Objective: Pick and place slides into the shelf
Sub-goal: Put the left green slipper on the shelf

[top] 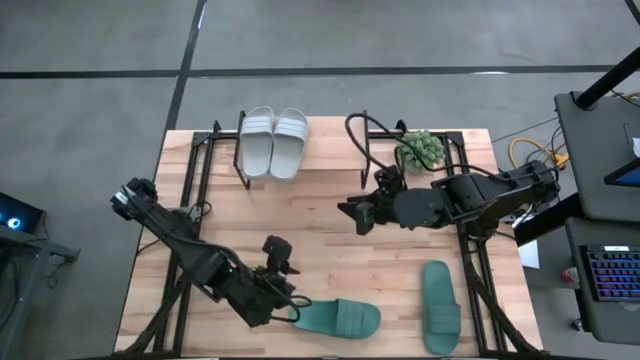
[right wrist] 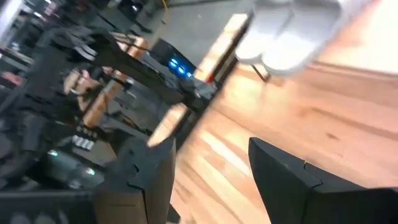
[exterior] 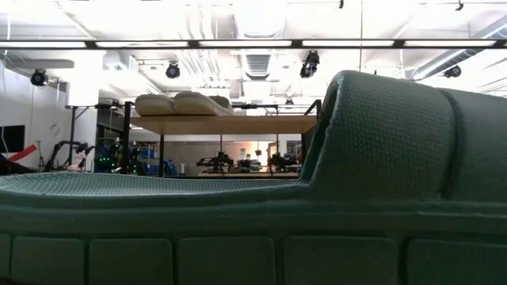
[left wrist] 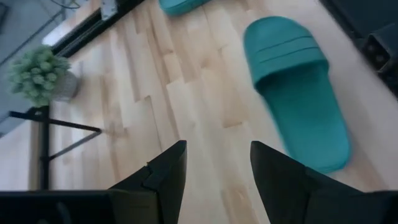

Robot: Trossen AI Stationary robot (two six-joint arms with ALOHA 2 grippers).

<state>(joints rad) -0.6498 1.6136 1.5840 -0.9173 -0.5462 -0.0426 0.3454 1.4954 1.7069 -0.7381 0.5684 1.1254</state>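
Two pale slides (top: pixel 272 142) lie side by side, soles down, on the left end of the shelf (top: pixel 330 150) at the table's far side; the low view shows them on its plank (exterior: pixel 230 124). Two teal slides lie on the table near its front edge, one (top: pixel 338 318) in the middle and one (top: pixel 438 305) to the right. My left gripper (top: pixel 290 305) is open just left of the middle teal slide (left wrist: pixel 295 87), with nothing between its fingers (left wrist: pixel 217 146). My right gripper (top: pixel 355 215) is open above the table's middle, pointing toward the table's left, also with nothing in it (right wrist: pixel 211 143).
A small potted plant (top: pixel 420 148) stands at the far right, beside the shelf. Black arm frames (top: pixel 190 200) (top: pixel 478 270) run along the table's left and right sides. A teal slide (exterior: pixel 380 158) fills the low view close to the camera. Bare wood lies between the shelf and the teal slides.
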